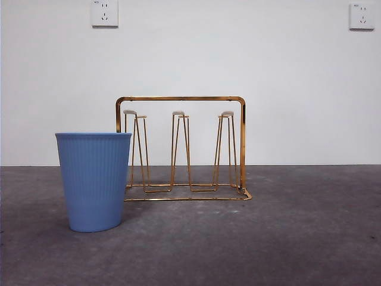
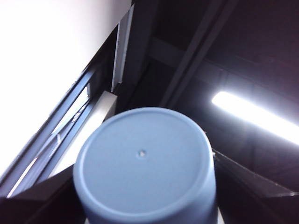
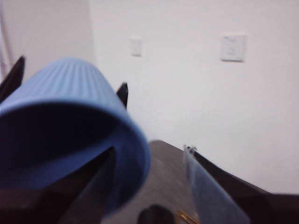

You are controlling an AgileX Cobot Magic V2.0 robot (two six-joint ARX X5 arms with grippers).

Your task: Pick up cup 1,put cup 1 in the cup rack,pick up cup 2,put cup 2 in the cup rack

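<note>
Standing on the counter [image 1: 309, 238] near the left end of the rack [image 1: 181, 149], the blue cup [image 1: 93, 179] looks light, thin-walled and slick, best pinched across its ribbed wall; a second cup [image 2: 142, 163] is gripped by the left tool, while the right tool [image 3: 148, 151] gapes wide beside it.

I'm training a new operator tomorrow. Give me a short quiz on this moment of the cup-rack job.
1. True or false: a cup already hangs on the cup rack.
2. The blue cup on the table is: A) upright, B) upside down, C) on its side.
3. Fill in: the left gripper holds a second cup in the air, its ____ facing the left wrist camera.
Key: 1 false; 2 A; 3 base.
</note>
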